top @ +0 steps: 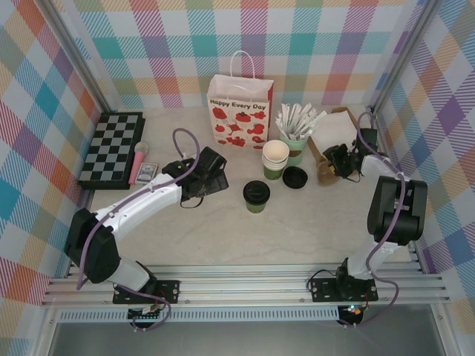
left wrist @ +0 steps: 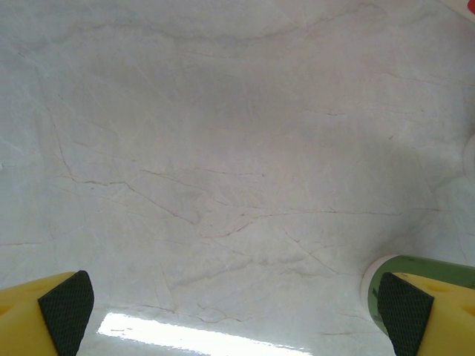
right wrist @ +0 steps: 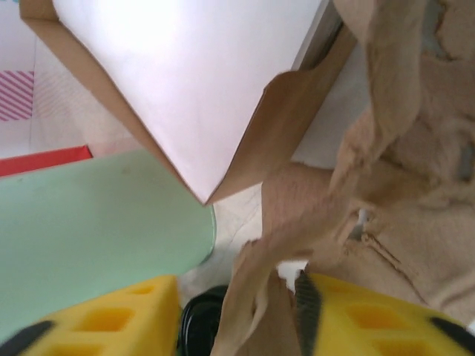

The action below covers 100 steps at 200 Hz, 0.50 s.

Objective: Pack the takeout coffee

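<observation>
Takeout coffee (top: 257, 195) near left claw (top: 217, 176)

Bottom-right corner: green cup (left wrist: 427, 268) cut by the frame edges, partly behind a yellow finger (left wrist: 404, 315); which cup, unclear. Crumpled brown paper (right wrist: 386, 185) covers the right gripper (right wrist: 237, 326) gap, grip unclear. Black lid (right wrist: 197, 326) mostly hidden, cut at bottom edge.

The takeout coffee (top: 257, 194) is dark green with a black lid. The gift bag (top: 239, 111) is white with a red print and red sides. The chessboard (top: 111, 147) is checked black and white. The walls (top: 312, 37) are pastel plaid, the table (top: 282, 237) pale veined marble, and the crumpled paper (right wrist: 415, 148) brown.
</observation>
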Motion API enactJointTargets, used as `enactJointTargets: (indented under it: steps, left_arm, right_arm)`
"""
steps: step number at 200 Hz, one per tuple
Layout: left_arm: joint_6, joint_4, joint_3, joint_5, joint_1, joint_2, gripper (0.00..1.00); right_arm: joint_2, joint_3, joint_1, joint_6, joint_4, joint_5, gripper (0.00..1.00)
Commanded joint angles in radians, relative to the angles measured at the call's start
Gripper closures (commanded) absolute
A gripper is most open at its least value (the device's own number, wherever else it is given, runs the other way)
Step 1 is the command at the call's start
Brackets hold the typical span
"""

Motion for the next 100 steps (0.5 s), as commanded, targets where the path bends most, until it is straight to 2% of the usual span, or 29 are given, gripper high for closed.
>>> enactJointTargets:
  steps: [1,16,46,100]
  left_arm:
    - [-0.013,-0.008,-0.007,-0.033,0.01,-0.006,0.0]
    - [-0.008,-0.001,-0.006,-0.03,0.011,-0.001,0.0]
    - [0.011,0.002,0.008,-0.018,0.012,0.012,0.0]
    - [0.053,0.084,-0.005,0.056,0.012,0.025,0.0]
  right_arm:
    - [0.0,0.019,0.002,-0.025,-0.001,0.029,0.67]
    - [-0.021,0.0,0.002,-0.048,-0.023,0.055,0.76]
    - [-0.098,-0.032,0.003,-0.131,-0.135,0.114,0.87]
    - [-0.334,-0.126,0.009,-0.312,-0.449,0.317,0.89]
